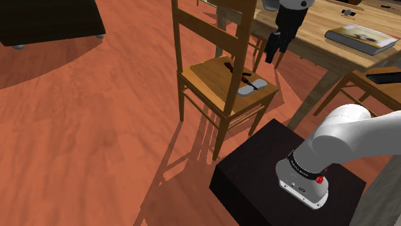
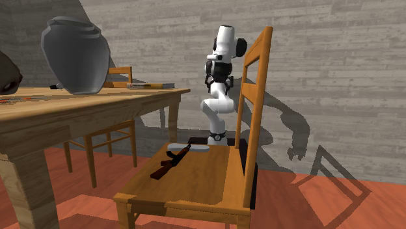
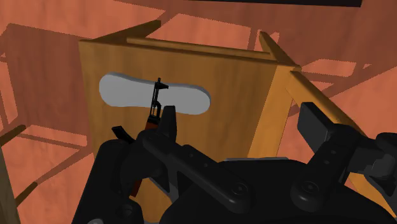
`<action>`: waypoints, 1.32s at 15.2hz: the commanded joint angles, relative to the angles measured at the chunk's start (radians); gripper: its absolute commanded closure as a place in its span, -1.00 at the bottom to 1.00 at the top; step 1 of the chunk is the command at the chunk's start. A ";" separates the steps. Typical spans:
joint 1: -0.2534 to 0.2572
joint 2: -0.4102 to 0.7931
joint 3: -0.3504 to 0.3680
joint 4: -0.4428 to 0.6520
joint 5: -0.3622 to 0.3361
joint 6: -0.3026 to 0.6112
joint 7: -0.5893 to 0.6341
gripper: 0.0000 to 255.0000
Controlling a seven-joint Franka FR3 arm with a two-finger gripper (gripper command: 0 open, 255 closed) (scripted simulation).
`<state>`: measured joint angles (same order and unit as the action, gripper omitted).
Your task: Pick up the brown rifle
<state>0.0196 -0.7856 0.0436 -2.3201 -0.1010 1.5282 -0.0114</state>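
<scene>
**Rifle on the chair, partly hidden by a finger**

The brown rifle (image 3: 153,109) lies flat on the wooden chair seat (image 3: 229,76), its muzzle crossing a grey oblong pad (image 3: 124,92). In the wrist view its stock end disappears behind one finger (image 3: 167,127). The gripper (image 3: 242,124) hangs well above the seat, fingers spread apart and holding nothing. In the shoulder view a chair-back post cuts across the rifle.
</scene>
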 commanded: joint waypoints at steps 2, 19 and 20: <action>-0.004 0.025 -0.014 -0.003 -0.005 0.027 -0.011 -1.00; -0.055 0.586 -0.221 0.147 0.012 0.399 -0.212 -1.00; -0.058 0.624 -0.230 0.168 0.021 0.414 -0.226 -1.00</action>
<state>-0.0343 -0.1969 -0.1751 -2.1669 -0.0872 1.9241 -0.2198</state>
